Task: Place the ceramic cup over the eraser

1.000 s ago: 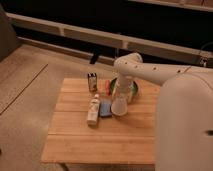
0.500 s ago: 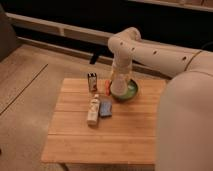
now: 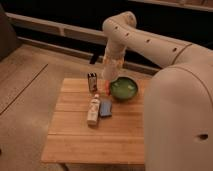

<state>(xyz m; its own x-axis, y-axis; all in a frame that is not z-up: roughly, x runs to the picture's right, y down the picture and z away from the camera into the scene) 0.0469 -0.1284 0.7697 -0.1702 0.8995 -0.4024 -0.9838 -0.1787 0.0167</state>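
The white ceramic cup [image 3: 109, 78] hangs above the table's back edge, just left of the green bowl. My gripper [image 3: 112, 64] points down from the white arm and is shut on the cup from above. The blue eraser [image 3: 105, 107] lies flat on the wooden table [image 3: 75, 142], nearer the front than the cup and slightly to its left. Cup and eraser are apart, with a stretch of bare table between them.
A green bowl [image 3: 124, 88] stands right of the cup. A white bottle [image 3: 93, 110] lies touching the eraser's left side. A small dark upright box [image 3: 92, 81] stands at the back left. My white body fills the right side.
The arm has swung back and up, carrying the cup from low in front of the bowl to a higher spot at the bowl's left. The view has not shifted.
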